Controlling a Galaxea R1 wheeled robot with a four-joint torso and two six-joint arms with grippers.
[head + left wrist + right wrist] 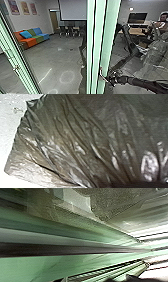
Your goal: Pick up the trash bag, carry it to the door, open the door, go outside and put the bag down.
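1. Green, pale and glossy, tall frame posts (108,32) stand upright in the head view, with another slanting frame (23,71) on the robot's left.
2. At the posts' lower part is the right gripper (110,80); whether its jaws are open or closed, I cannot tell.
3. Dark, shiny and creased, the trash bag (75,139) is close to the left wrist's camera, above or against a pale surface (13,116). The left gripper's jaws cannot be made out, nor whether they grip the bag.
4. Between the frames lie a grey floor (57,61) and an orange, green and blue sofa (31,41) with a blue cushion (25,34).
5. A person (162,21) is near the desk (136,31) and monitor (137,18).
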